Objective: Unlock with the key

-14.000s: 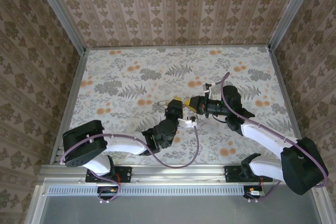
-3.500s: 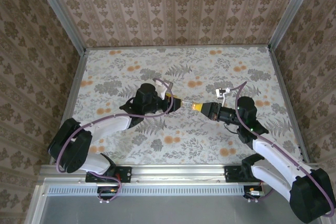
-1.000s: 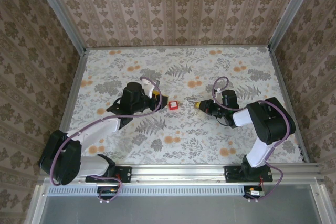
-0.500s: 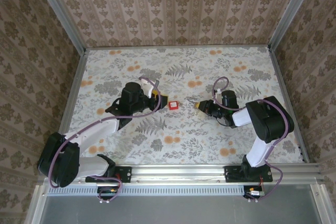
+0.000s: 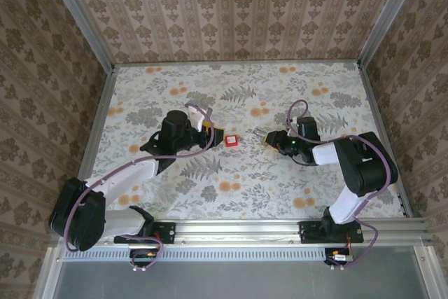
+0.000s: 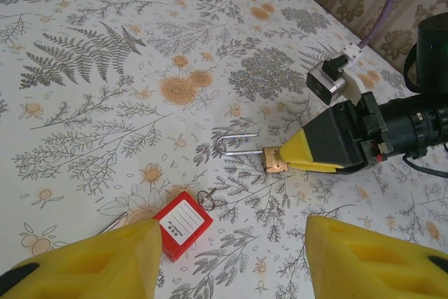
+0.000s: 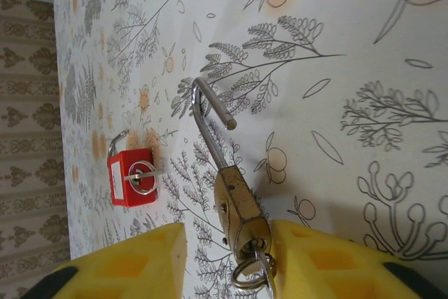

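the red padlock is shown lying flat on the floral tabletop (image 5: 315, 180), between the two grippers and grasped by neither. the left gripper (image 6: 231, 234) is shown open just beside the red padlock, with nothing between its yellow fingers (image 6: 105, 260). the right gripper (image 7: 227, 237) is likewise parted. the brass padlock (image 7: 238, 204) is seen on the tabletop between its fingertips, its shackle swung open and directed away from that gripper.

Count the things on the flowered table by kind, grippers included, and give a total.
Red plastic square-bodied padlock with silvery shackle: 1
Small brass-coloured metal padlock, shackle open: 1
Yellow-fingered grippers, left gripper and right gripper: 2
Total: 4
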